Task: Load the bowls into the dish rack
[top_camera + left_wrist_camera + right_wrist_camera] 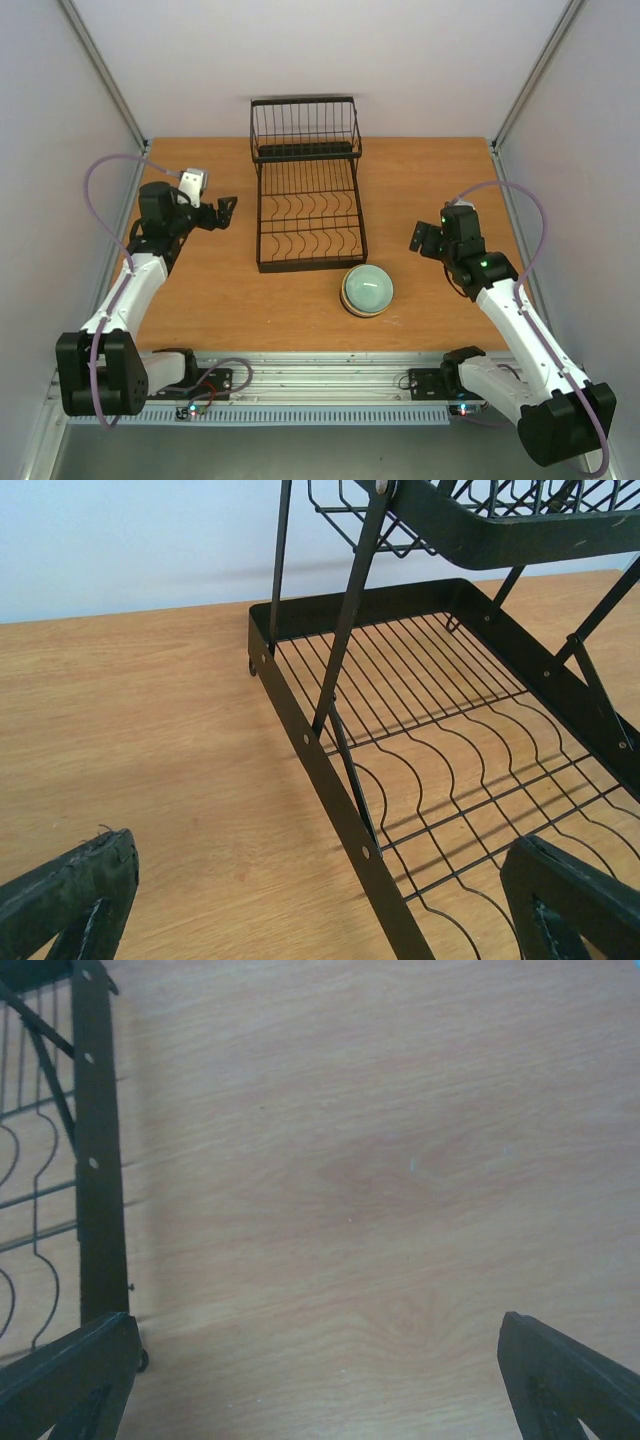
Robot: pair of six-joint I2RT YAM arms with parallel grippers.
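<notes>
Dish rack [307, 205]: black wire, curved slot rows, taller basket at your far end.
Bowls [368, 291]: you see a stack, pale green on top, just beside the dish rack's near right corner.

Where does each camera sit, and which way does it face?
Top external: above and behind the arms, looking down on the table, dish rack, upturned bowls, left pincer and right pincer.
Left wrist: on the left arm, facing the rack's side; own fingers at the bottom corners.
Right wrist: on the right arm, facing bare wood and one rack rail; fingers at the bottom corners.
Shared: all three show the rack.
</notes>
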